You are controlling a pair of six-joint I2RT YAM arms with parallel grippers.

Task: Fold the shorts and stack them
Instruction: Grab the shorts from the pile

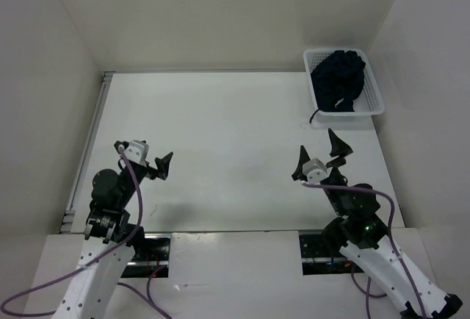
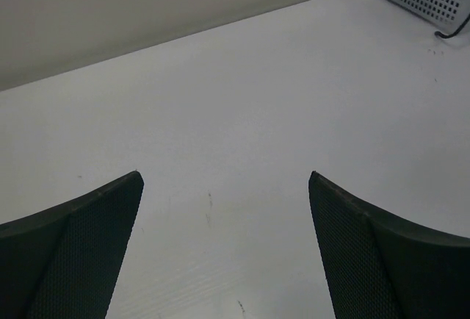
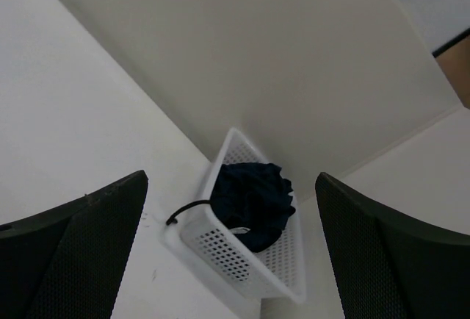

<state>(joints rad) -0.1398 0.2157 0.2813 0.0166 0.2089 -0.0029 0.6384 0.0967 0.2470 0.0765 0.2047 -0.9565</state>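
top external view: a white table (image 1: 220, 128) walled on three sides by pale panels, with two robot arms mounted at its near edge. the shorts (image 1: 339, 80) are a crumpled dark navy bundle sitting inside a white mesh basket (image 1: 379, 104) at the table's far right corner. the fabric is heaped up and fills most of the basket. a thin black cord (image 1: 314, 117) loops out from the basket's near left side onto the table.

the left gripper (image 1: 166, 165) hangs over the near left part of the table, well apart from the basket, pointing towards the middle. its jaws are spread wide and there is nothing between them. in the left wrist view the two dark textured fingers (image 2: 81, 245) frame bare tabletop, with one corner of the basket at the top right edge.

the right gripper (image 1: 316, 140) hovers over the near right part of the table, short of the basket and touching nothing. its jaws are also spread wide and hold nothing. in the right wrist view the basket and the dark bundle show in the gap between the fingers (image 3: 81, 238), farther off on the table, beside the wall.
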